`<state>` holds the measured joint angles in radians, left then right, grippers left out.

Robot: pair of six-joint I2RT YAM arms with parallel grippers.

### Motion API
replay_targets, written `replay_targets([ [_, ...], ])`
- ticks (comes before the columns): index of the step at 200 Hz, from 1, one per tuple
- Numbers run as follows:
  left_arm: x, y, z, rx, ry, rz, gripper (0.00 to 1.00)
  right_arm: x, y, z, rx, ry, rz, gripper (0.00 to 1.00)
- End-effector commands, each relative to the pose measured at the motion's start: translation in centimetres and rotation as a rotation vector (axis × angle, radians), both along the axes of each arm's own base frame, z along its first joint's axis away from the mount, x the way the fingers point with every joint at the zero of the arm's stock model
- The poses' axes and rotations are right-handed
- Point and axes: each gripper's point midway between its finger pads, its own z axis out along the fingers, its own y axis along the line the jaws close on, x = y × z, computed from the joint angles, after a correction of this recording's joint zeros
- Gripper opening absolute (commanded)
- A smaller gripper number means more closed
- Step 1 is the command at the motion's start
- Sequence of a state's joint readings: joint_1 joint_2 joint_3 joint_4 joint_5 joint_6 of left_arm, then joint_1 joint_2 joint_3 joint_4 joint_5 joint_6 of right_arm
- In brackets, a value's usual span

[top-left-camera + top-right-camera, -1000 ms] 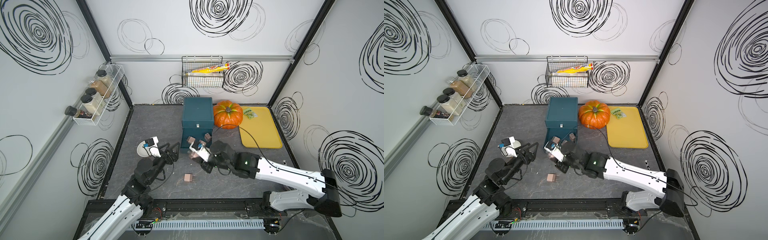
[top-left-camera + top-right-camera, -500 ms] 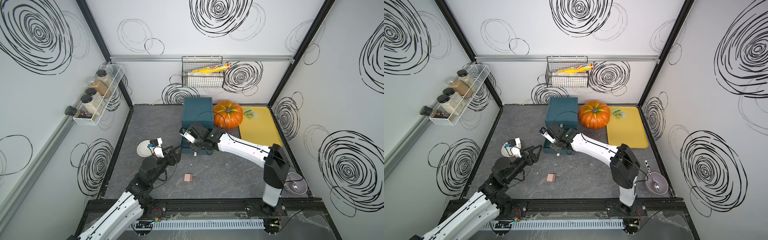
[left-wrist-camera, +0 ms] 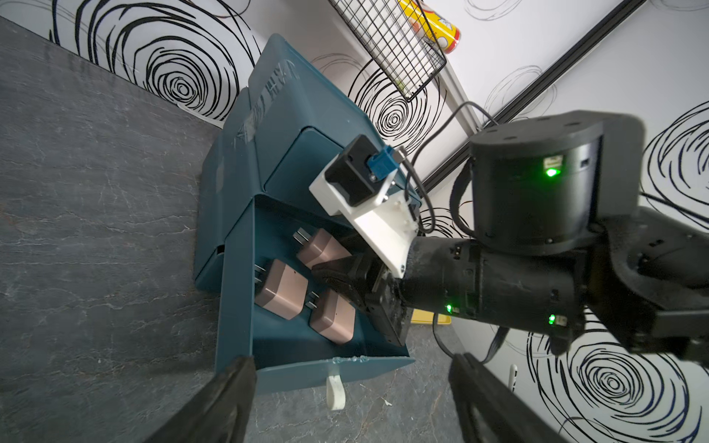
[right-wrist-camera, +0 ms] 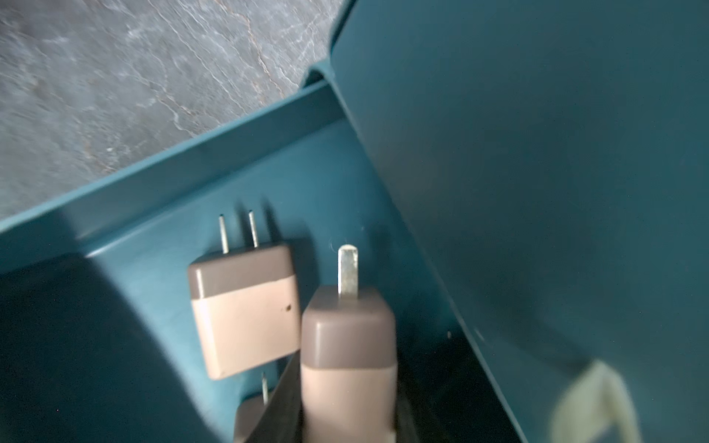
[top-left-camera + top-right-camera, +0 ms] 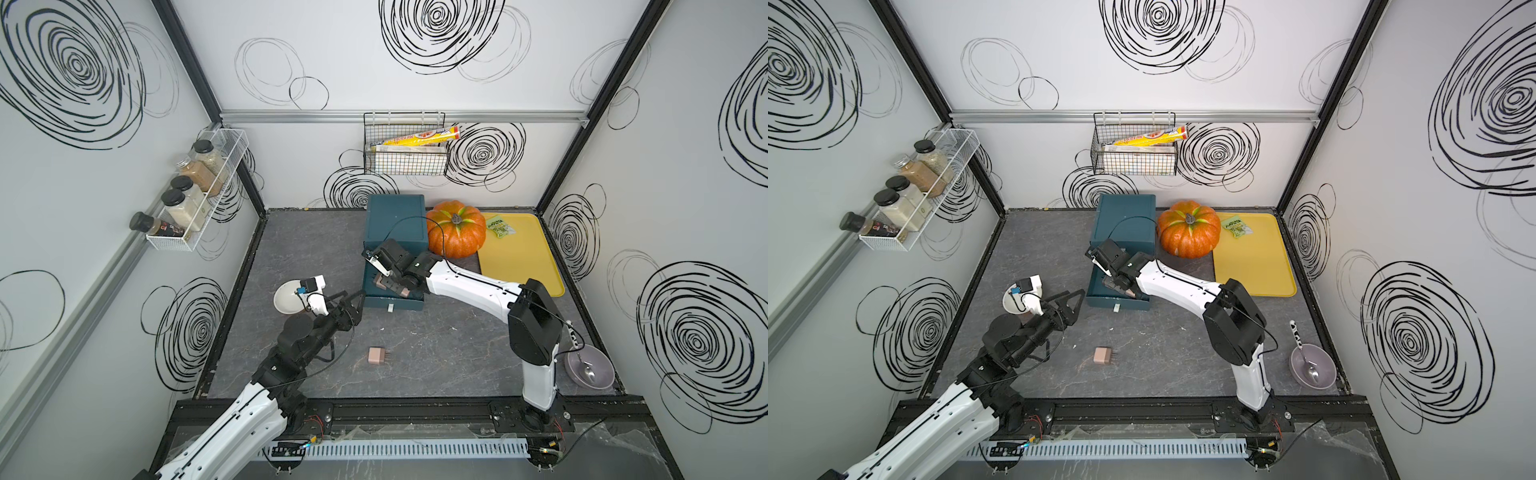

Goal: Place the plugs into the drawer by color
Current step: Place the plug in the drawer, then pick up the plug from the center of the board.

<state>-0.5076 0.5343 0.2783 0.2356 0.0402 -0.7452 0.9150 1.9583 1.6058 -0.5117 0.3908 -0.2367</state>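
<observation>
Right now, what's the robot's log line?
right gripper: shut on pink plug, in open drawer | left gripper: open, empty | loose plug: on table

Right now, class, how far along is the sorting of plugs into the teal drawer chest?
Done: two pink plugs lie in the open bottom drawer. In hand: the right gripper is shut on a third pink plug inside that drawer. Left: one loose pink plug on the tabletop; the left gripper hovers open. No teal plugs are visible.
</observation>
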Motion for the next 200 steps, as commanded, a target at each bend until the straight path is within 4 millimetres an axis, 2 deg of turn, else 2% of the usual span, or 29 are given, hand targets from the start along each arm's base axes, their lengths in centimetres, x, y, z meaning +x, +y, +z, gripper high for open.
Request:
replay_targets([
  [1, 0.0, -0.1, 2.5, -0.045, -0.073, -0.01, 0.86, 0.8, 0.6, 1.6, 0.035, -0.07, -0.006, 0.15],
  [27, 0.0, -0.1, 2.5, -0.046, -0.072, -0.01, 0.86, 0.8, 0.6, 0.5, -0.002, -0.056, 0.004, 0.25],
  [38, 0.0, -0.1, 2.5, -0.046, -0.073, -0.01, 0.86, 1.0, 0.3, -0.1, -0.035, -0.054, -0.014, 0.36],
  [61, 0.0, -0.1, 2.5, -0.044, -0.073, -0.009, 0.86, 0.8, 0.3, -1.2, -0.046, -0.017, -0.017, 0.46],
  [83, 0.0, -0.1, 2.5, -0.042, -0.071, -0.008, 0.86, 0.3, 0.6, -0.4, -0.004, -0.01, -0.01, 0.53],
  [97, 0.1, 0.0, 2.4, -0.04, -0.07, -0.007, 0.87, 0.1, 0.6, 0.4, 0.018, -0.011, -0.008, 0.53],
  [116, 0.1, -0.1, 2.3, -0.033, -0.063, -0.006, 0.87, -0.4, 0.5, 2.5, 0.081, -0.017, -0.015, 0.53],
  [124, 0.1, -0.1, 2.3, -0.029, -0.061, -0.007, 0.87, -1.0, 0.6, 3.5, 0.124, -0.013, 0.001, 0.53],
  [127, 0.1, -0.1, 2.2, -0.025, -0.057, -0.01, 0.87, -1.2, 0.8, 4.5, 0.156, -0.019, 0.007, 0.53],
  [130, 0.1, -0.2, 2.2, -0.02, -0.056, -0.013, 0.87, -1.6, 0.4, 4.4, 0.166, -0.009, 0.008, 0.53],
  [155, -0.7, -1.5, 1.0, 0.038, 0.01, -0.108, 0.83, -4.6, -0.7, 7.4, 0.33, 0.03, 0.019, 0.53],
  [178, -2.3, -2.0, -3.4, 0.097, 0.143, -0.166, 0.81, -8.5, -2.2, 8.7, 0.508, 0.12, 0.024, 0.53],
  [190, -3.0, -1.5, -5.4, 0.137, 0.2, -0.151, 0.81, -10.7, -3.3, 8.8, 0.598, 0.16, 0.037, 0.53],
  [200, -3.6, -1.3, -6.4, 0.146, 0.219, -0.144, 0.77, -12.2, -4.2, 8.5, 0.674, 0.171, 0.044, 0.54],
])
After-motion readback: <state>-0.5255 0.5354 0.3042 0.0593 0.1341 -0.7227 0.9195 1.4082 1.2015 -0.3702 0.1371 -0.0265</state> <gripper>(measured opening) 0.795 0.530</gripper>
